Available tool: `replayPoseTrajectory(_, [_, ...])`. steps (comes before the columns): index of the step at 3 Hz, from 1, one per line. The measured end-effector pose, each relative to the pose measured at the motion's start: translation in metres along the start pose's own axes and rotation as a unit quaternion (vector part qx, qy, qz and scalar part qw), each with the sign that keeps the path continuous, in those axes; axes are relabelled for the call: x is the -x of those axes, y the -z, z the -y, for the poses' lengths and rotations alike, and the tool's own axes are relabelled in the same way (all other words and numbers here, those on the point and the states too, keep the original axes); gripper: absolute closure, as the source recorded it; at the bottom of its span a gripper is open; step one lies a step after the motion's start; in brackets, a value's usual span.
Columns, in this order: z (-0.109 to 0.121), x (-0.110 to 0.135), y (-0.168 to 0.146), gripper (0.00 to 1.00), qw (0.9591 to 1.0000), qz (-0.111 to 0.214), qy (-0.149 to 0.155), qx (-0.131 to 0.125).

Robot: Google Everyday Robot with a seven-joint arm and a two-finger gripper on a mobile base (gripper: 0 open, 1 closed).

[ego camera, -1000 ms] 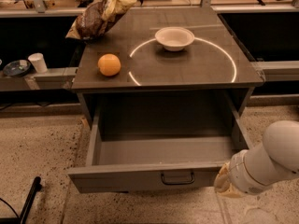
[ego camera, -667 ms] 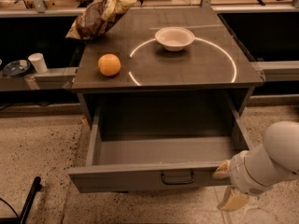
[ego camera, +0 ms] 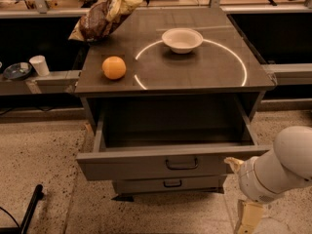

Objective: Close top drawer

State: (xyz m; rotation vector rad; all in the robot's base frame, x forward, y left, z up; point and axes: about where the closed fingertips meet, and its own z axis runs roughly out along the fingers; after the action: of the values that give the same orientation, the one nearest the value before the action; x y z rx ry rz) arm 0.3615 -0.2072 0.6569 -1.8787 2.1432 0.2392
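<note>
Drawer, the top one, seemingly touches end effector at right.

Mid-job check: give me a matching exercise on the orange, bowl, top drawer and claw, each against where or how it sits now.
1. orange
2. bowl
3. top drawer
4. claw

A. pulled out
B. low, beside the drawer front's right end
C. on the cabinet, far side
D. on the cabinet, near left

Pairs: 1-D, 2-C, 3-A, 4-B.
</note>
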Motion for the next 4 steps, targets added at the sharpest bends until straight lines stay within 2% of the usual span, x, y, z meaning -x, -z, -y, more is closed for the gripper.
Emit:
replayPoseTrajectory(1, [0.001,0.001,0.000,0.00,0.9999,0.004,0.006,-0.010])
replayPoseTrajectory(2, [0.012,-0.001,-0.011,0.18,0.9991,0.028,0.009,-0.032])
replayPoseTrajectory(3, [0.029,-0.001,-0.030,0.41,0.9974,0.057,0.014,-0.043])
replayPoseTrajectory(4, [0.052,0.007,-0.056,0.39,0.9938,0.097,0.013,-0.052])
